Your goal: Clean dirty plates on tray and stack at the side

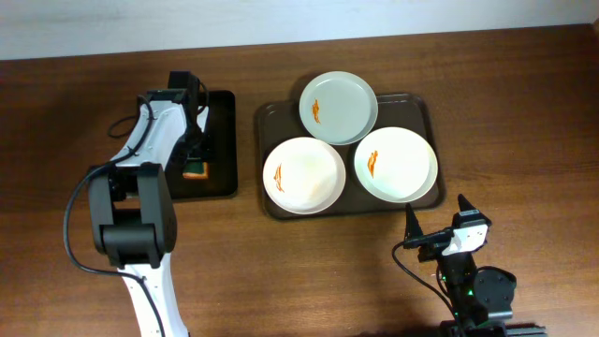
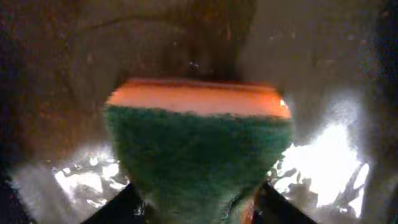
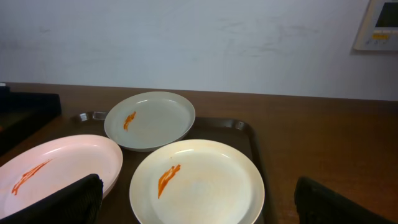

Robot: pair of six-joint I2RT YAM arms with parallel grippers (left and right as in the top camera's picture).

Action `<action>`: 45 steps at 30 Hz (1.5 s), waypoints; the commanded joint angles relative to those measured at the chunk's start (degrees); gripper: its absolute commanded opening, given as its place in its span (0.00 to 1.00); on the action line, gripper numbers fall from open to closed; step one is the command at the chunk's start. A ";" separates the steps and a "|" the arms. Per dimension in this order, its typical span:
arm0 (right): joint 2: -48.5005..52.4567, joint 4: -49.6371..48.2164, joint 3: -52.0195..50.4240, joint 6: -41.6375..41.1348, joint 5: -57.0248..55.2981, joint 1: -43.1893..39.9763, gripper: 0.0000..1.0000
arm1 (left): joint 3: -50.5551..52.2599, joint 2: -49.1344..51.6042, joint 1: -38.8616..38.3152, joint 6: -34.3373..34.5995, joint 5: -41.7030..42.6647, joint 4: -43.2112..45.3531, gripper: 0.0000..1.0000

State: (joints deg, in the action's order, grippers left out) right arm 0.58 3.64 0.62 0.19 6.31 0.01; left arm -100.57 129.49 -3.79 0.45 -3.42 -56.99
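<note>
Closing the left hand (image 1: 195,154) on the sponge, left of the tray (image 1: 276,122) (over the small black tray (image 1: 222,140)). With the right hand (image 1: 436,208) released and empty, near the tray's front right corner. Must carry the sponge rightward: all three smeared plates (image 1: 304,175) inside the tray.

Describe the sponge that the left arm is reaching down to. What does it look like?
The rectangular orange sponge with a dark green scouring layer is at the small black rectangular tray. In the left wrist view its rough, fibrous green face fills the lower middle of the frame, and the smooth orange foam shows as a band above it. The sponge narrows toward the bottom, where the left gripper is closing on it from both sides. It looks whole, without tears.
</note>
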 commanded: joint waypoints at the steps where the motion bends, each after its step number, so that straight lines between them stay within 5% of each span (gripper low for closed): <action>1: -0.37 0.26 -0.31 0.02 0.55 0.37 0.98 | -0.59 0.90 0.20 -0.26 1.31 -0.74 0.44; 6: -0.37 0.28 -0.31 0.02 0.55 0.37 0.98 | 1.99 0.90 0.22 -0.31 1.22 0.28 0.45; 7: -0.37 0.28 -0.31 0.02 0.55 0.37 0.98 | 2.62 0.90 0.22 -0.31 1.20 0.79 0.39; 8: -0.37 0.28 -0.31 0.02 0.55 0.37 0.98 | 3.06 0.90 0.22 -0.28 1.07 1.01 0.11; 9: -0.37 0.28 -0.31 0.02 0.55 0.37 0.98 | 2.97 0.87 0.22 -0.28 1.05 1.01 0.00; 17: -0.37 0.28 -0.31 0.02 0.55 0.37 0.98 | -24.13 -2.97 0.20 0.17 1.18 -16.70 0.00; 21: -0.37 0.28 -0.31 0.02 0.55 0.37 0.99 | -33.81 -4.07 0.22 0.17 4.11 -17.86 0.00; 27: -0.37 0.28 -0.31 0.02 0.55 0.37 0.98 | -22.97 -3.56 0.37 0.76 4.09 -8.13 0.00; 32: -0.37 0.28 -0.31 0.02 0.55 0.37 0.98 | -9.53 -3.58 2.29 12.61 4.68 1.29 0.00; 38: -0.37 0.28 -0.31 0.02 0.55 0.37 0.98 | -16.72 -10.75 7.26 15.50 31.82 1.44 0.00; 45: -0.37 0.28 -0.31 0.02 0.52 0.37 0.98 | -16.74 -12.85 10.25 20.76 43.25 0.37 0.00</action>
State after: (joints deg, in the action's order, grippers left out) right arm 0.58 3.64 0.62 0.21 6.31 0.01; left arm -116.88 117.10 4.78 19.75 33.06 -56.42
